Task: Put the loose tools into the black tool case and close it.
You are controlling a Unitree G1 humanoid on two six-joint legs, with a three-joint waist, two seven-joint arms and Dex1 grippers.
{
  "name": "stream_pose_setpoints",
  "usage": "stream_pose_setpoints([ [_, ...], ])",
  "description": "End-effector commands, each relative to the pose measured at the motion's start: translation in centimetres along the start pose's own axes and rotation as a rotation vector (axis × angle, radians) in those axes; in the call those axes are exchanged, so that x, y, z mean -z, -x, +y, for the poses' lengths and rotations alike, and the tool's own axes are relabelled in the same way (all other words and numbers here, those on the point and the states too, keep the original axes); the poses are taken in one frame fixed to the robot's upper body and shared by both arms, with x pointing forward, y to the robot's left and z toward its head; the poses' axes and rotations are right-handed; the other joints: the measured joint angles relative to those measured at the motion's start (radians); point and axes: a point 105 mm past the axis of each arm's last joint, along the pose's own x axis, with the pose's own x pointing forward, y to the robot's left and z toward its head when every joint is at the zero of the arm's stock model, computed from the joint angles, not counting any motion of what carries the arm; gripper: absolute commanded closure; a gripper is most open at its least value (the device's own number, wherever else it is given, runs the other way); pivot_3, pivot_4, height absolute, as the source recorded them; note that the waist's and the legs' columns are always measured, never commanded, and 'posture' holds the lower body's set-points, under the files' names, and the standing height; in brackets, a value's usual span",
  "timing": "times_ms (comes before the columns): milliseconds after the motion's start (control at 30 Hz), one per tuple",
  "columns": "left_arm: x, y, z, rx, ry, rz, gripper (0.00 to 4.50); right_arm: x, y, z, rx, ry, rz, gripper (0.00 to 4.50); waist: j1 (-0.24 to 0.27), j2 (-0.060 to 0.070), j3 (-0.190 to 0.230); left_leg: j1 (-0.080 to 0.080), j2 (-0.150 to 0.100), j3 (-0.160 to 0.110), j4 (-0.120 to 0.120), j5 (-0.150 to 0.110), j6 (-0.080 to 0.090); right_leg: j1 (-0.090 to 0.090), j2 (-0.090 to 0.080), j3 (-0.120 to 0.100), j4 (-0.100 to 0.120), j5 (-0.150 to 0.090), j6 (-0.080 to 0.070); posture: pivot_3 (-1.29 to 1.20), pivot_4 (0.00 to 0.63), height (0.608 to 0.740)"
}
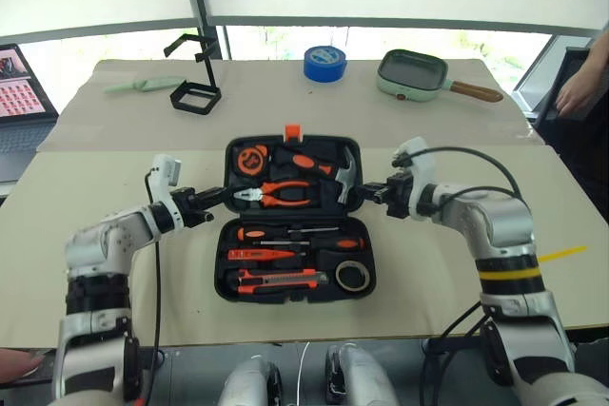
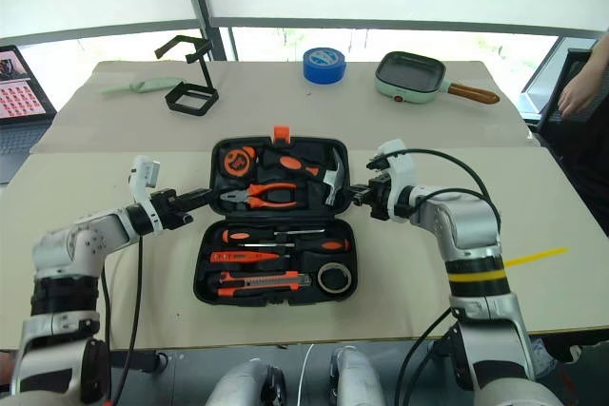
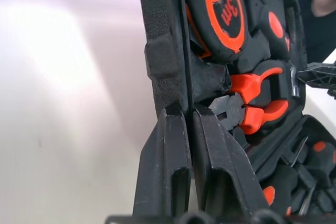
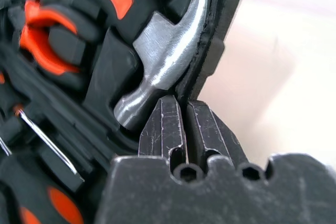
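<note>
From my head, the black tool case (image 1: 295,221) lies open between my claws, tools seated inside. My left claw (image 3: 188,129) pinches the lid's left rim. My right claw (image 4: 184,116) clamps the right rim beside the hammer (image 4: 168,61).

Black tool case (image 1: 295,225) open flat on table, utility knife (image 1: 278,280), screwdrivers, tape roll (image 1: 352,275) slotted inside

A beige cloth-covered table (image 1: 114,263) carries an open black plastic tool case (image 1: 290,221) at its middle. Along the far edge lie a pale green handled tool (image 1: 143,86), black square stand (image 1: 195,97), blue tape roll (image 1: 324,63) and green square pan (image 1: 412,75).
</note>
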Motion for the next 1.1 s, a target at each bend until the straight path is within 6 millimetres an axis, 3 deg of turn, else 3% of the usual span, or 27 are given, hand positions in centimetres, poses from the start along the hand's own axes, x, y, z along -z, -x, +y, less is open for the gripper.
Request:
stream_pose_setpoints([
  [33, -1.8, 1.7, -2.2, 0.069, -0.316, -0.128, 4.49, -1.6, 2.2, 0.3, 0.057, 0.381, -0.144, 4.50, 0.001, 0.000, 0.000, 0.000, 0.000, 0.000, -0.001, 0.000, 0.000, 0.000, 0.000, 0.000, -0.002, 0.000, 0.000, 0.00, 0.150, 0.740],
  [167, -0.7, 3.2, -3.5, 0.044, -0.521, -0.180, 4.49, 1.2, 4.0, 2.0, 0.022, 0.698, -0.165, 4.50, 0.002, 0.000, 0.000, -0.001, 0.000, 0.001, -0.001, 0.000, 0.001, 0.001, 0.001, -0.002, -0.006, 0.000, 0.002, 0.00, 0.150, 0.740],
  [267, 1.9, 4.6, -4.2, 0.086, -0.779, -0.081, 4.49, 2.4, 5.1, 2.0, 0.083, 0.976, -0.185, 4.50, 0.003, 0.000, 0.000, 0.005, 0.001, 0.001, -0.001, -0.002, 0.003, 0.007, 0.000, -0.001, -0.008, -0.004, 0.009, 0.00, 0.150, 0.740],
  [333, 3.6, 5.9, -4.3, 0.120, -0.878, -0.019, 4.49, 4.9, 5.7, 2.5, 0.049, 1.039, -0.153, 4.50, 0.003, 0.000, 0.000, 0.008, 0.001, 0.002, -0.001, -0.004, 0.001, 0.009, -0.001, 0.000, -0.008, -0.005, 0.010, 0.00, 0.150, 0.740],
  [400, 4.6, 6.8, -4.6, 0.164, -0.919, 0.009, 4.50, 6.9, 6.1, 3.0, 0.002, 1.009, -0.124, 3.73, 0.003, -0.001, 0.000, 0.011, 0.001, 0.002, -0.001, -0.007, -0.002, 0.011, -0.002, 0.001, -0.008, -0.005, 0.010, 0.00, 0.150, 0.740],
  [467, 6.3, 8.5, -4.7, 0.233, -1.014, 0.105, 3.76, 8.2, 6.7, 4.1, -0.058, 1.013, -0.128, 3.23, 0.002, -0.002, -0.001, 0.014, 0.003, 0.002, -0.001, -0.008, -0.001, 0.013, -0.002, 0.003, -0.008, -0.005, 0.010, 0.00, 0.150, 0.740],
  [567, 7.0, 9.9, -4.4, 0.219, -0.944, 0.128, 2.75, 8.5, 7.2, 4.2, -0.061, 1.046, -0.138, 2.17, -0.010, 0.003, -0.003, 0.015, 0.005, 0.005, -0.004, -0.007, 0.010, 0.011, -0.002, 0.005, -0.007, -0.005, 0.010, 0.00, 0.150, 0.740],
  [733, 7.5, 13.4, -2.5, 0.160, -0.948, 0.272, 0.98, 8.6, 10.4, 2.3, 0.010, 1.085, -0.081, 0.44, 0.004, 0.000, -0.004, 0.015, 0.008, 0.005, -0.004, -0.006, 0.010, 0.012, -0.002, 0.002, -0.007, -0.006, 0.009, 0.00, 0.150, 0.740],
  [767, 7.1, 13.4, -2.0, 0.114, -0.928, 0.260, 0.94, 8.6, 10.8, 1.9, 0.037, 1.064, -0.072, 0.08, 0.005, 0.001, -0.005, 0.015, 0.009, 0.005, -0.004, -0.007, 0.010, 0.011, -0.002, 0.001, -0.007, -0.006, 0.008, 0.00, 0.150, 0.740],
  [867, 5.2, 12.6, 0.0, -0.021, -0.836, 0.197, 0.94, 8.9, 11.8, 1.6, 0.043, 0.872, -0.021, 0.40, 0.008, 0.004, -0.007, 0.016, 0.009, 0.005, -0.005, -0.009, 0.012, 0.012, -0.002, 0.002, -0.008, -0.007, 0.008, 0.00, 0.150, 0.740],
  [933, 4.7, 11.6, 0.5, -0.028, -0.789, 0.191, 0.94, 9.2, 12.2, 2.4, -0.017, 0.722, -0.002, 1.04, 0.013, 0.003, -0.006, 0.016, 0.010, 0.004, -0.005, -0.008, 0.013, 0.012, -0.001, 0.000, -0.008, -0.006, 0.008, 0.00, 0.150, 0.740],
  [1033, 3.6, 9.3, 0.6, -0.014, -0.725, 0.149, 1.70, 8.6, 12.6, 4.2, -0.121, 0.545, -0.006, 2.11, 0.019, 0.003, -0.006, 0.016, 0.010, 0.004, -0.005, -0.008, 0.013, 0.013, -0.001, 0.000, -0.008, -0.006, 0.008, 0.00, 0.150, 0.740],
  [1100, 2.8, 7.4, 0.6, 0.011, -0.697, 0.127, 2.49, 8.5, 12.9, 6.3, -0.250, 0.433, 0.022, 2.79, 0.024, 0.003, -0.007, 0.015, 0.010, 0.003, -0.005, -0.008, 0.014, 0.013, 0.000, 0.000, -0.008, -0.006, 0.009, 0.00, 0.150, 0.740],
])
